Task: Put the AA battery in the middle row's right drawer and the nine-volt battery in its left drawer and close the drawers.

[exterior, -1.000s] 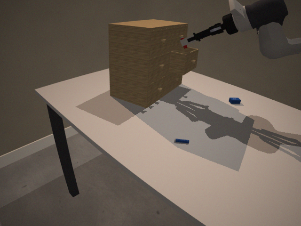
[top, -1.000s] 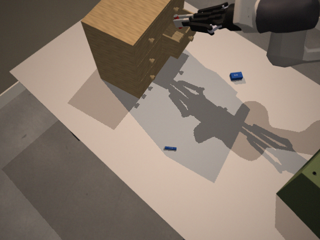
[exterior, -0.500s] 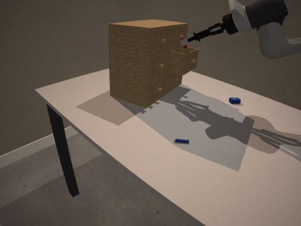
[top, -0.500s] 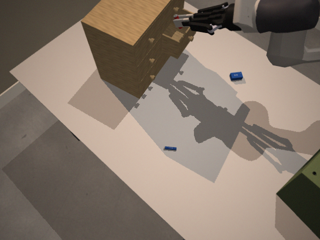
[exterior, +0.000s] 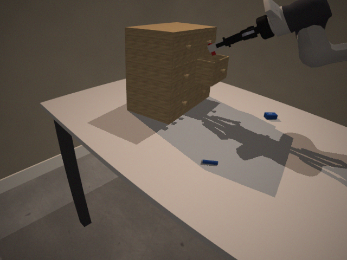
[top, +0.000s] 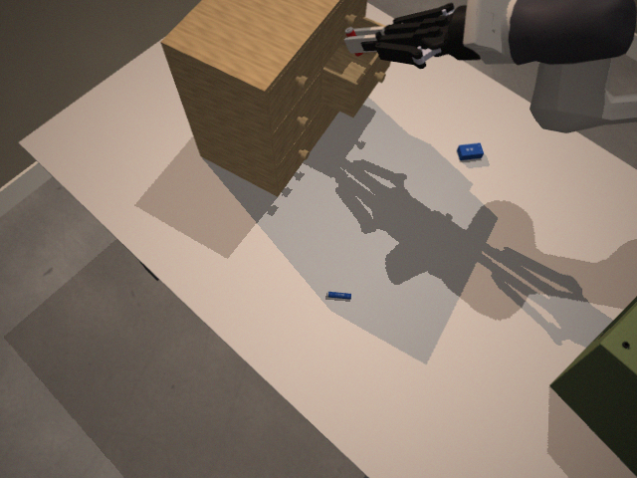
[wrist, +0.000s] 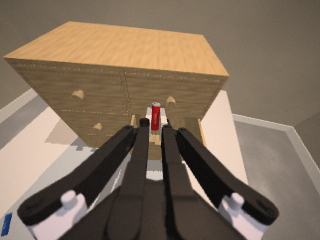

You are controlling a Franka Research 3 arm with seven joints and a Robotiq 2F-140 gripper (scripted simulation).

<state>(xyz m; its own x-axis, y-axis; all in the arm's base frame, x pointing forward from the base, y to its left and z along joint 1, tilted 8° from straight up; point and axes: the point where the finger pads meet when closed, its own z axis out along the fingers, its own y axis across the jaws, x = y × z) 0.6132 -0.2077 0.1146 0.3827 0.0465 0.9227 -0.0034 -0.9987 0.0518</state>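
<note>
The small wooden chest stands at the far end of the table. Its middle-row right drawer is pulled partly out; the other drawers look pushed in. My gripper is shut on the red-and-white AA battery and holds it just above the open drawer, close to the chest's front. The battery also shows at the fingertips in the wrist view and in the exterior view. The blue nine-volt battery lies on the table to the right of the chest, away from the gripper.
A thin blue stick lies on the table well in from the front edge. A green box stands at the right front corner. The arm reaches in from the right at the height of the chest's top row.
</note>
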